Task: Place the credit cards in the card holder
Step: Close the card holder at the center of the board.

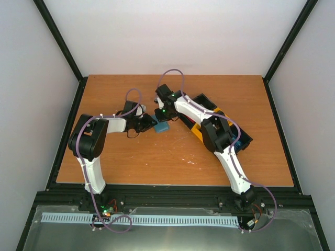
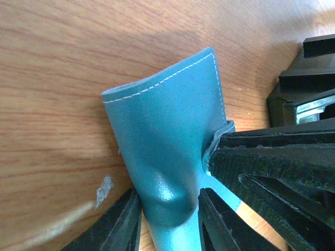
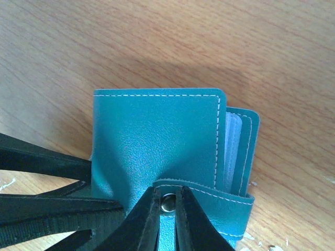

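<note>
- Table: a wooden top. I see both arms reaching in and meeting near its middle.
- Holder: the small blue-green wallet lies at that meeting point, on the table between the two grippers. It is just left of the tray, and whether they touch I cannot tell.
- Left gripper: its two fingers are closed narrowly on one end of the holder. The cover dimples and bulges between them. In its wrist view, the far stitched edge is lifted and curls over the wood.
- Right gripper: its jaws are nearly together and pinch the tab, with the tips on either side of the metal snap.
- Tab: it wraps round from the back cover over the front cover's edge, and the right fingers hold it there.
- Pockets: a thin stack of clear leaves shows in the gap between the two covers on the open side. Whether they hold a card I cannot tell.
- Tray: black with yellow inside, it lies aslant on the right half of the table, largely hidden under the right arm.
- Grippers: seen from above, they are close together over the holder, the left coming from the left and the right from the right.
</note>
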Controlling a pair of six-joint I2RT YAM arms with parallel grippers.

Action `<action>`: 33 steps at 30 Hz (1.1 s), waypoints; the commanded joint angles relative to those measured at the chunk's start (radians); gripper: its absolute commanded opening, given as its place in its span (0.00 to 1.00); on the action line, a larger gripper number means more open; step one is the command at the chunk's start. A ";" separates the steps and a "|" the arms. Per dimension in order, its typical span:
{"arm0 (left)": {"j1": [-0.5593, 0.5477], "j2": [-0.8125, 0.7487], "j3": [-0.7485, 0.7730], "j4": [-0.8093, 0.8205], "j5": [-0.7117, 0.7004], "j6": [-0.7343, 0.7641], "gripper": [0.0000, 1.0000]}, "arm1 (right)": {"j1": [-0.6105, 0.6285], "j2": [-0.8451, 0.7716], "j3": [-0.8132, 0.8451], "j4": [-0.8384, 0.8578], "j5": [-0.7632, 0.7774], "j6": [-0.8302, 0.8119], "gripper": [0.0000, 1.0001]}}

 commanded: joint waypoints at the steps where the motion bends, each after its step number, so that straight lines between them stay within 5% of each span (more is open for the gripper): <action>1: -0.022 0.092 -0.035 -0.134 -0.067 0.000 0.32 | 0.047 0.153 -0.030 -0.065 0.064 -0.011 0.08; 19: -0.014 0.057 -0.049 -0.112 -0.065 -0.023 0.32 | 0.064 0.252 -0.074 -0.029 0.000 -0.011 0.06; 33: 0.007 0.031 -0.059 -0.114 -0.085 -0.021 0.32 | 0.022 -0.064 -0.132 0.111 -0.039 0.004 0.19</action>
